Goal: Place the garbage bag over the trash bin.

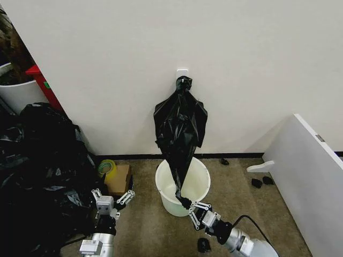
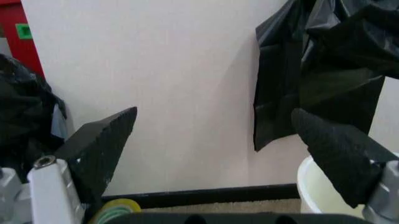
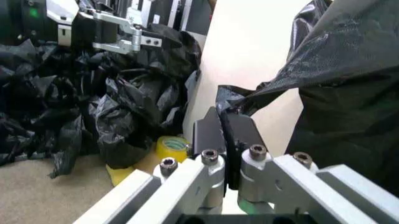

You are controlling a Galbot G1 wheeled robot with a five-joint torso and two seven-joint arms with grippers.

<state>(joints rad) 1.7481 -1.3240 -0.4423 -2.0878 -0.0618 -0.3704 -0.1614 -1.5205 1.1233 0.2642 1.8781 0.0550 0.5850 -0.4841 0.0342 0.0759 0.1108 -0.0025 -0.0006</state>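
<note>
Beige carpet under a plain white wall. Right gripper (image 1: 188, 205), jaws pinched on the lowest tip of the garbage bag (image 1: 180, 128), sits at the near rim of the trash bin (image 1: 199, 184). Above it the bag hangs from a wall hook (image 1: 182, 71), its tail stretched above the bin. Left gripper (image 1: 112, 200) waits beside, jaws wide. Step: holding the bag's tail; next, probably letting it go.
</note>
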